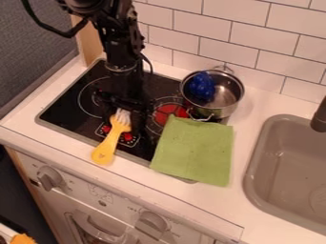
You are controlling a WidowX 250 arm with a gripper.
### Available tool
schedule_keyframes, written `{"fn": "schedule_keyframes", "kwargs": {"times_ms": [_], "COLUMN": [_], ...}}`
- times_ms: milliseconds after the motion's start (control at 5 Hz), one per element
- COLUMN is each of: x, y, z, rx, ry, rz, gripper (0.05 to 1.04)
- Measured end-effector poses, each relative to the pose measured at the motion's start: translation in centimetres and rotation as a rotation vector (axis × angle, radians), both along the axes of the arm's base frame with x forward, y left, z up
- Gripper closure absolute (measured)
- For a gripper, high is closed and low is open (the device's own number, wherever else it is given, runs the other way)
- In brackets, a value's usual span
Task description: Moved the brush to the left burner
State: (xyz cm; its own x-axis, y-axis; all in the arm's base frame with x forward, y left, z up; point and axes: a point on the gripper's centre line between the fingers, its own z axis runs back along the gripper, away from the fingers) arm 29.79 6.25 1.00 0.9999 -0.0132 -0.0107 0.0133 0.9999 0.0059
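White wall tiles point(227, 40) back a white counter point(261, 107) with a black glass stovetop point(64, 109) set into it, and in the camera view the black robot gripper point(130, 113) hangs low over the middle of the glass, right at the bristle end of the brush with a yellow handle and white bristles point(114, 138). Coming down at that end presumably suits a grasp near the head, leaving the handle free to trail forward; whether the claw is open or closed on the brush, I cannot tell. The brush lies aslant, its head over the glass and its handle reaching past the front rim to the counter, so it probably needs only a short shift up and left to the left burner point(88, 97). The shiny metal pot point(224, 100), a dark blue lumpy object point(202, 86) inside it, stands at the back right, and the flat green cloth point(194, 150) covers the front right, which likely makes the left side the easier spot. As for looks, the brush has a broad, rounded handle end, a slimmer neck and pale, separate-looking tufts.
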Motion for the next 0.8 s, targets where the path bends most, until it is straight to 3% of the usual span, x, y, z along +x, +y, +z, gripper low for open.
{"fn": "schedule_keyframes", "kwargs": {"times_ms": [200, 400, 600, 800], "x": [1.6, 5.5, 7.8, 8.9], "y": [1.0, 3.3, 4.6, 5.2], "z": [2.3, 4.7, 3.1, 1.9], "rx": [-0.023, -0.017, -0.016, -0.020], "ry": [-0.053, -0.135, -0.082, -0.062], "rz": [0.009, 0.021, 0.020, 0.008], "gripper": [0.305, 0.305, 0.305, 0.232]}}
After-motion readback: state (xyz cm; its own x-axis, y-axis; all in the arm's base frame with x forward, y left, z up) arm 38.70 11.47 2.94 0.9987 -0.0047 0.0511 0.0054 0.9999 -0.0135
